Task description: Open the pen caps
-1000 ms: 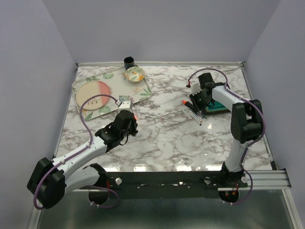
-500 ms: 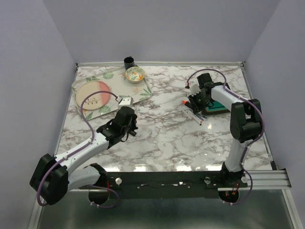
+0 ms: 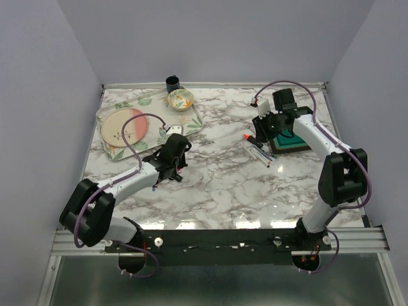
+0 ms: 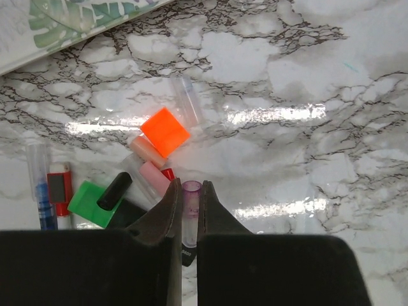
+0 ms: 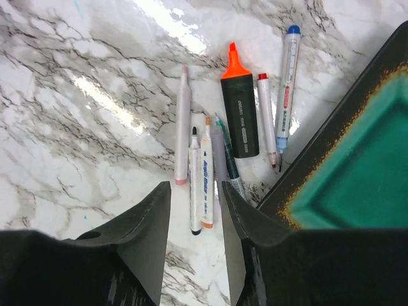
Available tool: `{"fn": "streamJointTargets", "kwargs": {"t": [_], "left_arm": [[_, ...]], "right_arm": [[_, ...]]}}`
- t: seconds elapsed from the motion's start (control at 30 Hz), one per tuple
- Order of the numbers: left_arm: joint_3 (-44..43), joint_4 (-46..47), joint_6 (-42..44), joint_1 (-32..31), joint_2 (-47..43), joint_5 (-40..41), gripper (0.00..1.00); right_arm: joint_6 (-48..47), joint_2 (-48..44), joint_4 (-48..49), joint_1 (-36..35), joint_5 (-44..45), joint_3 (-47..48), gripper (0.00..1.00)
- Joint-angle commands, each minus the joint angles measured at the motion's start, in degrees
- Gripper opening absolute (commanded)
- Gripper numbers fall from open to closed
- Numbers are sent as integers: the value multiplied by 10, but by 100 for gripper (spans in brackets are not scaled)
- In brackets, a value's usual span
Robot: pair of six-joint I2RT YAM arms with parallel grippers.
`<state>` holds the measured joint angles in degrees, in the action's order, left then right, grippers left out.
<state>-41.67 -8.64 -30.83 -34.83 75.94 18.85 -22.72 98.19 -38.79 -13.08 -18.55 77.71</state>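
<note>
— Pen caps [image 4: 153, 176] lie in a little pile on the table [image 4: 287, 76], near the leafy tray [image 4: 64, 25]. Only the left wrist view shows them clearly: an orange cap [image 4: 165, 131], a green cap [image 4: 89, 203], a pink one. From above the left arm hides most of them.
— And the pens [image 5: 239, 115]?
— The right wrist view shows them in a row beside the green tray [image 5: 344, 178], tips bare.
— What changed?
— The left arm has reached farther out than a second ago.
— The claws?
— The left claw [image 4: 189, 186] is nearly closed, pinching a small clear cap [image 4: 190, 207]. The right claw [image 5: 193, 186] is half open above the pens, holding nothing.
</note>
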Motion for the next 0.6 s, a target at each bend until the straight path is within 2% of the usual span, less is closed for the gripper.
{"fn": "streamJointTargets", "kwargs": {"t": [0.0, 0.27, 0.47, 0.57], "left_arm": [[-31, 24, 11, 5, 61, -7, 13], [-68, 10, 16, 5, 142, -15, 23], [-78, -4, 17, 5, 150, -10, 38], [-77, -9, 16, 5, 140, -9, 43]], "right_arm": [[-8, -13, 4, -3, -40, -10, 45], [-8, -20, -2, -4, -53, -9, 45], [-8, -21, -2, -4, -57, -8, 45], [-8, -22, -3, -4, -59, -8, 45]]}}
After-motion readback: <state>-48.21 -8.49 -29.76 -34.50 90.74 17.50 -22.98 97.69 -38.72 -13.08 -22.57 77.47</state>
